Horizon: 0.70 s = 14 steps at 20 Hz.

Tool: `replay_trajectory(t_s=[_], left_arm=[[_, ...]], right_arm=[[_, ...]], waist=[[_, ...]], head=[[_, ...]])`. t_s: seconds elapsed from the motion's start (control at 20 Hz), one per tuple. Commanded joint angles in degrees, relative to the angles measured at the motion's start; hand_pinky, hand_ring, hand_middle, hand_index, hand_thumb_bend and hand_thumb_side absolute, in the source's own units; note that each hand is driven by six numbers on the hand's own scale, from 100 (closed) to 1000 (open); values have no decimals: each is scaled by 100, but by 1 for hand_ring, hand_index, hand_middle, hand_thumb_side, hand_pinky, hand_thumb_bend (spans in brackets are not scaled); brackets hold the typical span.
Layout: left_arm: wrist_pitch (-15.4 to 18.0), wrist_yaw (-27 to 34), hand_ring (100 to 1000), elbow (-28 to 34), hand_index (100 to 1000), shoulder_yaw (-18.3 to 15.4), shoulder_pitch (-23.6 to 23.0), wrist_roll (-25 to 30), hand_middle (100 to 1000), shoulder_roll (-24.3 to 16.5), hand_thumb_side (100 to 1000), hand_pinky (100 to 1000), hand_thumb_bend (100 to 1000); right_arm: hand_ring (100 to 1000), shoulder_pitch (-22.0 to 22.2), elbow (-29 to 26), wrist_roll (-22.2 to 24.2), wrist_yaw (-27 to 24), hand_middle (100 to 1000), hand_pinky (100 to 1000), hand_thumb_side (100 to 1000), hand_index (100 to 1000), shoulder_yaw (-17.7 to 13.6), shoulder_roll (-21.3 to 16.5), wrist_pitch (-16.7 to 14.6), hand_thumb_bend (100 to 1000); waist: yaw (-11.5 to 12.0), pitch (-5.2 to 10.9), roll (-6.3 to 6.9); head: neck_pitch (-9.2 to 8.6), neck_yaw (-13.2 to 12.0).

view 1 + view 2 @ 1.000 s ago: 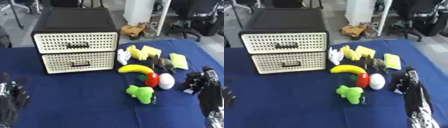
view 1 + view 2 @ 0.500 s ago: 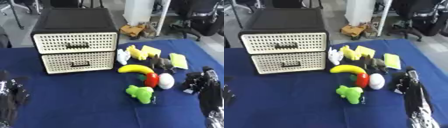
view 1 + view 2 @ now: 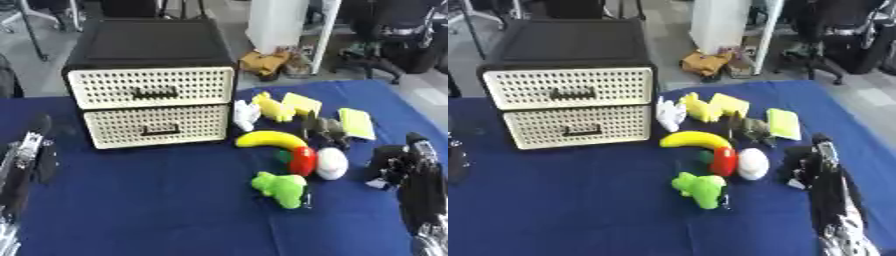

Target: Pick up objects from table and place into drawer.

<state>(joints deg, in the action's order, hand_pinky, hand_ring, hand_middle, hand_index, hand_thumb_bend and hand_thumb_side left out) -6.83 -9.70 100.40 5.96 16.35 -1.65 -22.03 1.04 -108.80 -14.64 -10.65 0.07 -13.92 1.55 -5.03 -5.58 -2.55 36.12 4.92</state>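
Note:
A black cabinet [image 3: 149,45] stands at the back left, with its upper drawer [image 3: 150,87] and lower drawer [image 3: 157,126] both closed. To its right lies a cluster: a banana [image 3: 269,139], a red fruit [image 3: 303,160], a white egg shape [image 3: 332,163], a green toy [image 3: 280,187], a small white figure [image 3: 244,114], two yellow toys [image 3: 274,106], a pale yellow block [image 3: 356,123] and a dark grey toy [image 3: 325,129]. My right hand [image 3: 391,164] hangs just right of the egg shape with relaxed fingers, holding nothing. My left hand [image 3: 28,157] is at the left edge, fingers up, open.
A blue cloth [image 3: 157,200] covers the table. Its front middle, between my two hands, is bare. Beyond the far edge are office chairs, a white pillar [image 3: 280,22] and clutter on the floor.
My left hand has risen higher along the left edge. The right hand and the objects have not moved.

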Motion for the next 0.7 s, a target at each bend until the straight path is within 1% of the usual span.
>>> replay_trajectory(t_s=[0.05,0.2,0.35,0.4,0.45,0.7], left_arm=[[-155,-880,100,38,681,165,336,82,100,-322,1000,100,322],[-180,-1812,100,-100,693,371,674,213,100,-416,1000,100,323],[-118,-2518,100,-296,705,578,965,426,100,-464,1000,100,327],[-88,-2712,100,-371,711,644,1050,510,100,-475,1000,100,374],[-58,-2896,100,-450,713,700,1130,589,100,-474,1000,100,325],[101,-3548,100,-883,732,971,1425,891,100,-380,1000,100,301]], right_arm=[[450,-46,-102,26,-23,445,411,1000,556,-2,-150,-7,100],[450,-42,-100,37,-30,445,411,1000,556,10,-148,-2,100],[450,-38,-99,43,-36,445,410,1000,556,18,-150,-1,100],[450,-38,-99,46,-37,445,410,1000,556,22,-152,0,100],[450,-38,-99,49,-39,445,410,1000,556,26,-152,1,100],[450,-38,-93,66,-46,445,410,1000,556,44,-148,7,100]], waist=[[-20,76,3],[-38,82,-3],[-55,87,-10],[-62,88,-11],[-69,89,-12],[-99,98,-12]], head=[[-91,-25],[-91,-45],[-69,-76],[-63,-83],[-55,-91],[-13,-125]])
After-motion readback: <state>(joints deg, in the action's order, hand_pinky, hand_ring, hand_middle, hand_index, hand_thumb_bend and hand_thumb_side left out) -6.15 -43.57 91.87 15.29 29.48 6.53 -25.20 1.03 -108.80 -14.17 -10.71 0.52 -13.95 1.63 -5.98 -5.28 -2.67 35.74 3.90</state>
